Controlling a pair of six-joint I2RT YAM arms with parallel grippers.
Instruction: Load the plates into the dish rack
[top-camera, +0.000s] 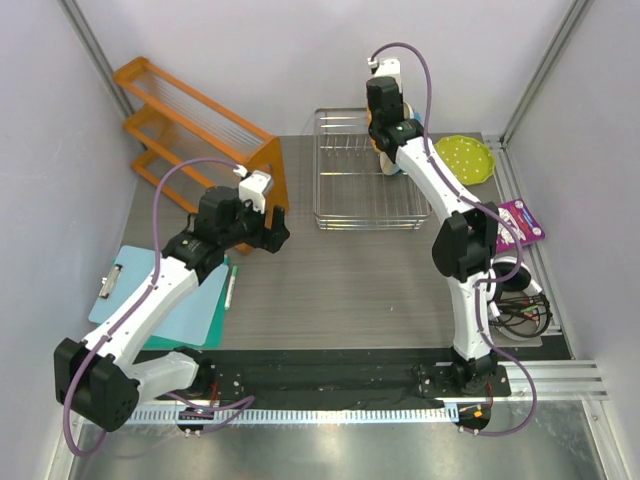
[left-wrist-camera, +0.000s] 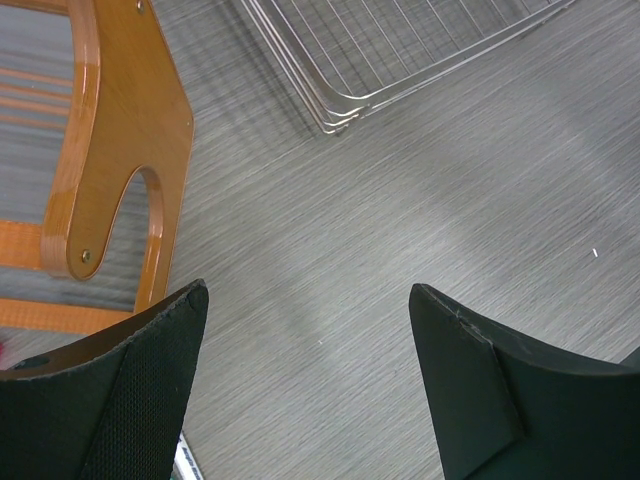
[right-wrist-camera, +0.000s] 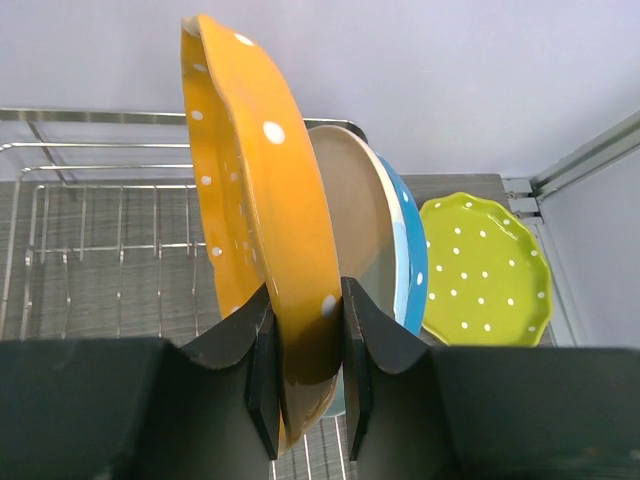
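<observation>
Grey brushed tabletop (top-camera: 350, 290) between pale walls, with an orange slatted shelf (top-camera: 200, 130) at far left and the dish rack (top-camera: 350, 190) at far centre. At near left, a teal mat (top-camera: 195, 310) and a clipboard (top-camera: 125, 285).

Right arm stretched out to the rack's far-right corner. Left arm well apart from it, held well above the table beside the shelf's near right end. Spread wide over bare table and holding nothing, the left gripper (left-wrist-camera: 308, 290).

Clamped on the lower rim of the orange plate (right-wrist-camera: 255, 200), the right gripper (right-wrist-camera: 305, 330), carrying it on edge above the rack's right end. Just right of it and close behind, the cream plate (right-wrist-camera: 350, 220) and the blue plate (right-wrist-camera: 405, 260), both upright. No telling from here whether either sits between dividers. Flat on the table right of the rack, outside it, the lime-green plate (right-wrist-camera: 485, 270).

Rack wires below and to the left of the held plate, its plane upright and running roughly near-to-far. Probably a straight lowering into a slot left of the cream plate. Right arm by far the nearer for the lime-green plate as well.
</observation>
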